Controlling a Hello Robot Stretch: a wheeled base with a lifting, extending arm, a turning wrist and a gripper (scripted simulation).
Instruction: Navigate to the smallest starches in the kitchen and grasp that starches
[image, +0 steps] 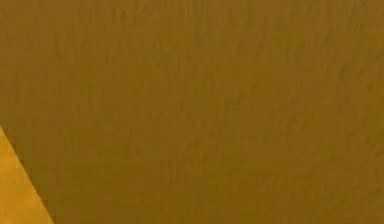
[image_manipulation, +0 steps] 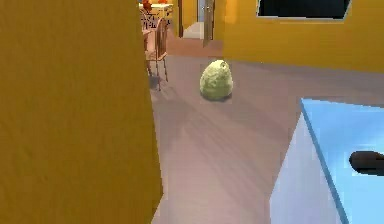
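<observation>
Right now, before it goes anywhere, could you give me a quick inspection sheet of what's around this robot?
surface: pale blue top on a white base, at the arm side view's lower right; grey-brown floor beside it.
job's things: nothing seen.
clutter: dark object on the pale blue top at the picture's right edge, too small to name; pale green rounded lump on the floor.
grippers: nothing seen.
cables: nothing seen.
surroundings: ochre panel close ahead in the forward view; ochre wall at the arm side view's left; wicker chair beyond it; dark rectangle on the far yellow wall.
</observation>
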